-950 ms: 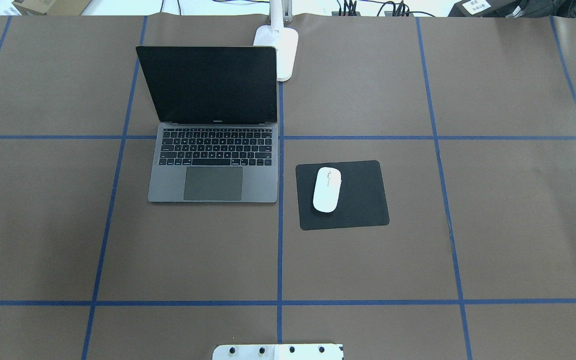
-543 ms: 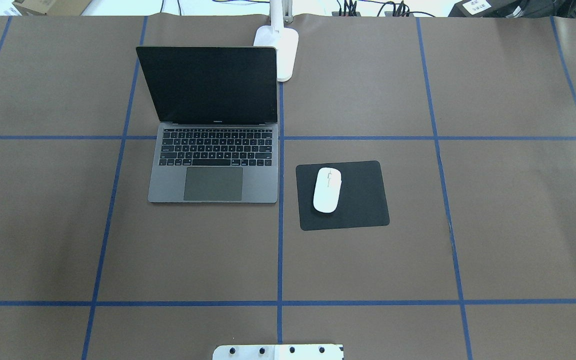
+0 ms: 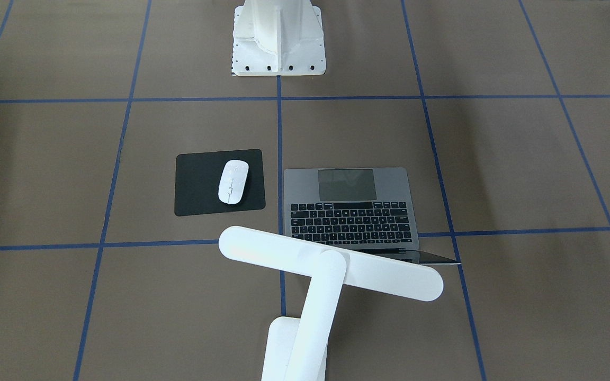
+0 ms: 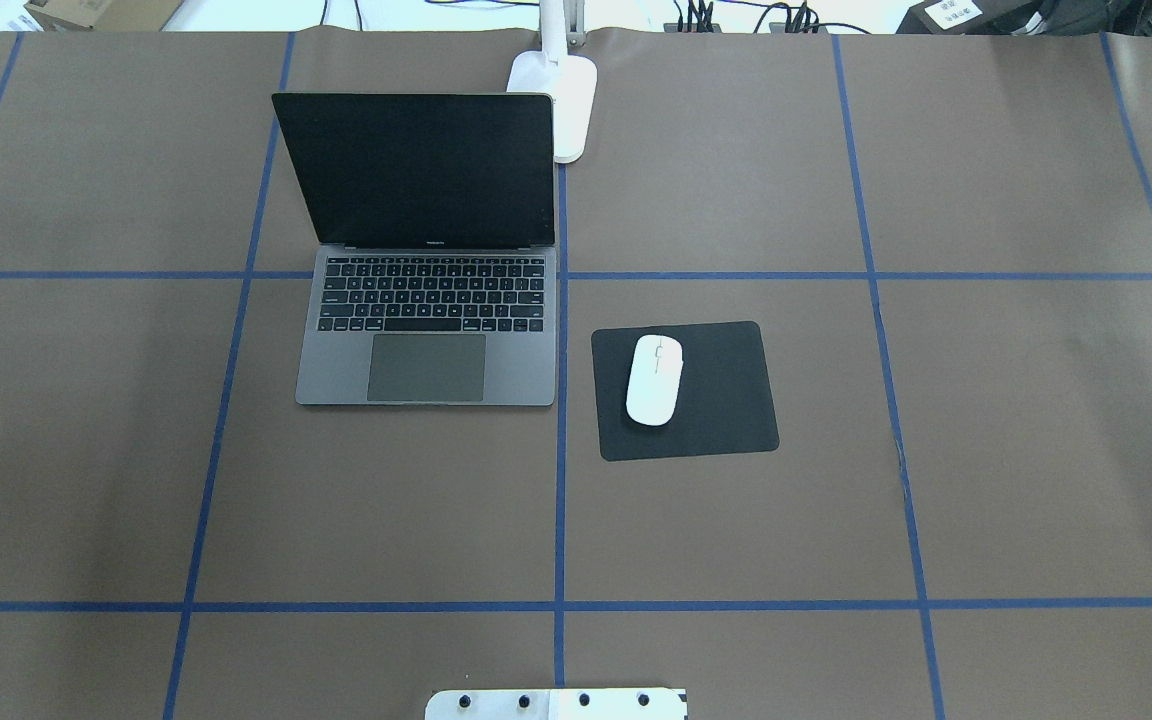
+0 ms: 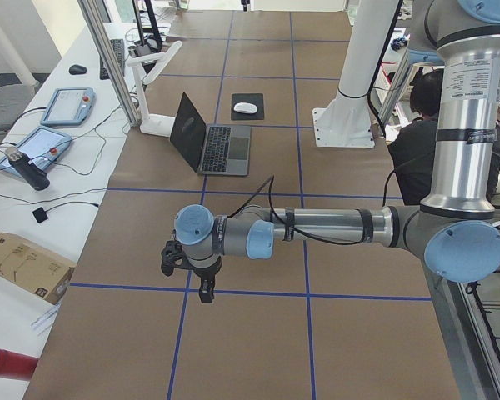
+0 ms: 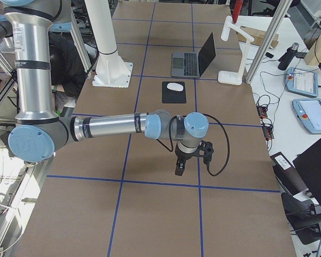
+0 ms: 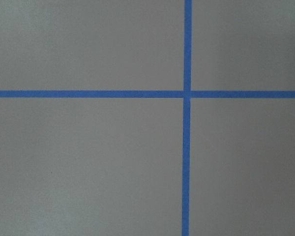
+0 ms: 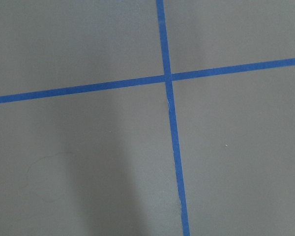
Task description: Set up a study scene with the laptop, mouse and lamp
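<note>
Left arm (image 5: 325,227) shows silver tubes, pale-blue joint caps and a black cable (image 5: 271,178) running to the black left gripper (image 5: 206,293). Right arm (image 6: 109,127) looks the same, black right gripper (image 6: 178,170) too. White pedestal (image 3: 278,47) carries dark bolts (image 3: 269,67) along its flange.

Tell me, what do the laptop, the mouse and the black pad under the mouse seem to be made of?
The laptop looks like metal, likely anodised aluminium, going by its even matte grey sheen. The mouse is probably smooth white plastic, a seamless-looking rounded shell. The mouse pad is flat, matte black and faintly grainy, perhaps cloth over rubber; that is hard to confirm.
</note>
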